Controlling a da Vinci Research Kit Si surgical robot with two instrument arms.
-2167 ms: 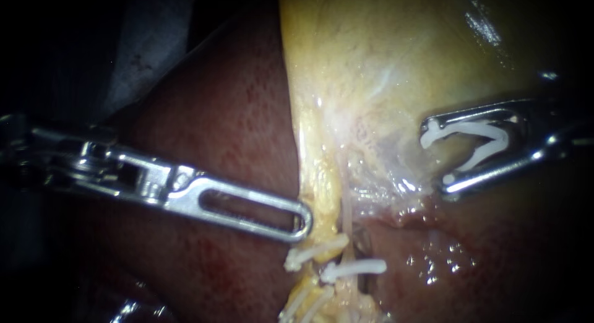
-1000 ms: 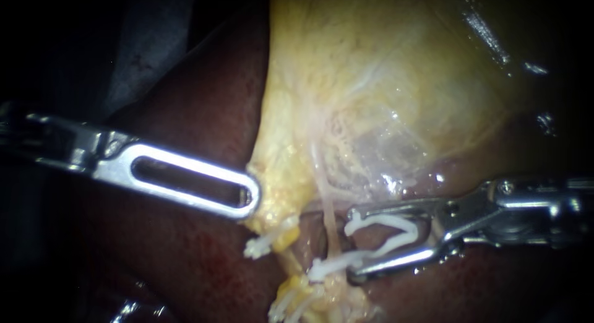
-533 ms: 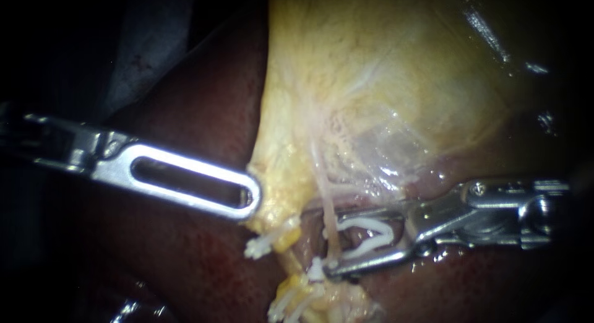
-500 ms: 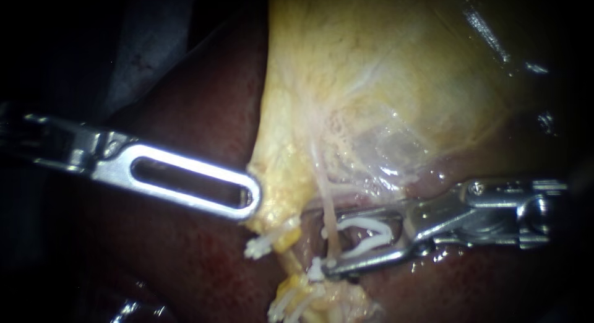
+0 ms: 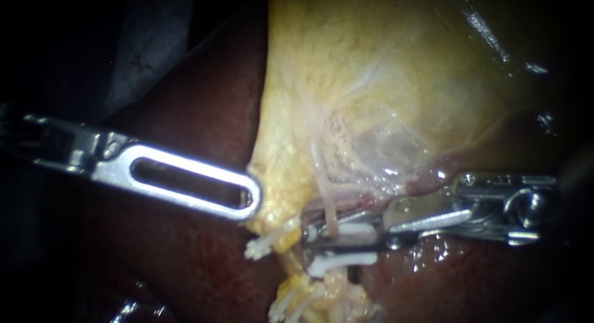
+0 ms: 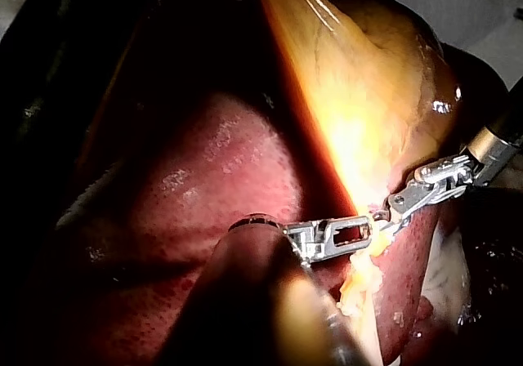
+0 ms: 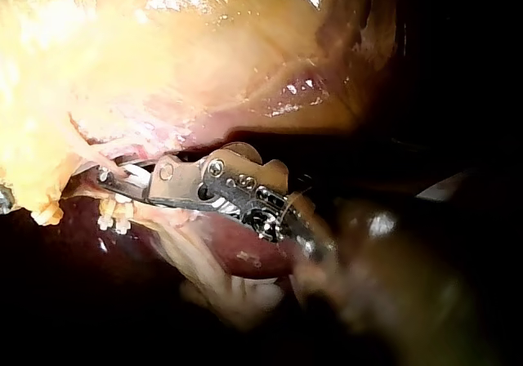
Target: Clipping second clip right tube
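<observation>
Thin, pale pink right tube (image 5: 328, 202), dropping out of pale yellow fatty tissue (image 5: 281, 168) and crossing between the jaws of the silver, hinged right instrument (image 5: 310, 231) near their tips. Held there inside a white plastic clip (image 5: 356, 228), with both jaws squeezed together on that clip from two sides. Just below, close under the lower jaw, a second, lower white clip (image 5: 342, 261) lying across the same tube. Further left, a third white clip (image 5: 258, 249) poking out of the frayed yellow edge. Above it, the slotted silver left instrument (image 5: 250, 199), jaws closed on the rim of the yellow tissue. Overhead, the broad, glistening yellow gallbladder (image 5: 383, 63); on both sides, dark red liver (image 5: 185, 261). From the right wrist, the same right instrument (image 7: 110, 178) clamped at the foot of the yellow tissue, its tips partly buried; from the left wrist, both instruments (image 6: 368, 234) meeting there.
</observation>
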